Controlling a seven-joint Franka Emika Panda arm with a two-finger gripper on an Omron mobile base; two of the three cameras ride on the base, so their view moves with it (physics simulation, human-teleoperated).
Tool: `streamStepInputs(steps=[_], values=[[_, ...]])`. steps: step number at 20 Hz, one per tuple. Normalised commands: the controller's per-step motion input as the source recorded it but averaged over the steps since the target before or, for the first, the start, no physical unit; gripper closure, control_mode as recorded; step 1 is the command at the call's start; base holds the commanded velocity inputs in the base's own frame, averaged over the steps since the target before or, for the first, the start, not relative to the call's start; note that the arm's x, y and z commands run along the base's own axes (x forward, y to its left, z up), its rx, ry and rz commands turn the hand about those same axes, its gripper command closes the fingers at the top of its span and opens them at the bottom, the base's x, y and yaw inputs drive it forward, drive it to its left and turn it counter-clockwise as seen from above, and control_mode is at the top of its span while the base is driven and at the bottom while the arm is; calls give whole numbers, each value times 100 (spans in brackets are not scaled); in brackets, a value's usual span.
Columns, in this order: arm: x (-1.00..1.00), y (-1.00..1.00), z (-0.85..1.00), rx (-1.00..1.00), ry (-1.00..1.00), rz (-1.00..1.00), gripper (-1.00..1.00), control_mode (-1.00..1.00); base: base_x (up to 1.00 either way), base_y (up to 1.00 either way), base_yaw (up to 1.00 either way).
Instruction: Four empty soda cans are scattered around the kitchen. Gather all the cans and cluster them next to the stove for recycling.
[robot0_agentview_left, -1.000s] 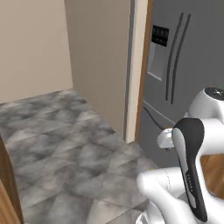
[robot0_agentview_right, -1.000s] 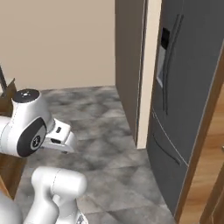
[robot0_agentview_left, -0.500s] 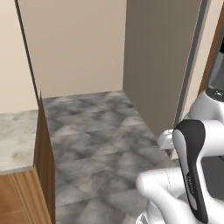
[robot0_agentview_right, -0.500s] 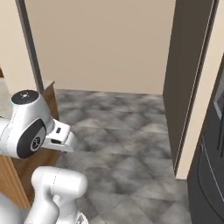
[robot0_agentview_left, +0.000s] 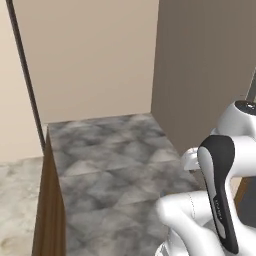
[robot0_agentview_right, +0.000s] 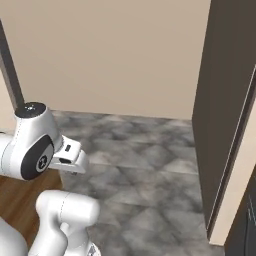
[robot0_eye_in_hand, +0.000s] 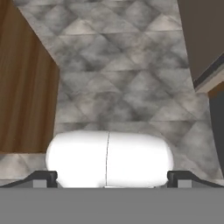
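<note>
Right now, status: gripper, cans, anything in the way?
Gripper open, empty, aimed at grey tiled floor. No cans or stove in sight. Wood cabinet side close beside.

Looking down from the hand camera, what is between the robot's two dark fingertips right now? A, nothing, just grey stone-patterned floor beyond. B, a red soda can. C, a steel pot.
A: the gripper stands open and empty, with its fingertips far apart over the grey stone-patterned floor.

Grey marbled stone-tile floor (robot0_agentview_left: 115, 170), matt, mid frame. Brown wood-grain cabinet side (robot0_eye_in_hand: 26, 87), satin, left of hand view. Pale speckled stone bench top (robot0_agentview_left: 20, 210), lower left. Plain beige wall (robot0_agentview_right: 115, 55), matt. White robot arm (robot0_agentview_left: 220, 200): glossy plastic w/ black trim.
</note>
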Motion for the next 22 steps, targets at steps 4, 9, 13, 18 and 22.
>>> streamStepInputs(steps=[4,9,13,18,22], values=[[0,0,0,0,0,0,-100,100,100,0,3],[0,0,0,0,0,0,-100,100,100,0,3],[0,0,0,0,0,0,-100,100,100,0,4],[0,0,0,0,0,0,-100,100,100,0,6],[0,0,0,0,0,0,-100,100,100,0,7]])
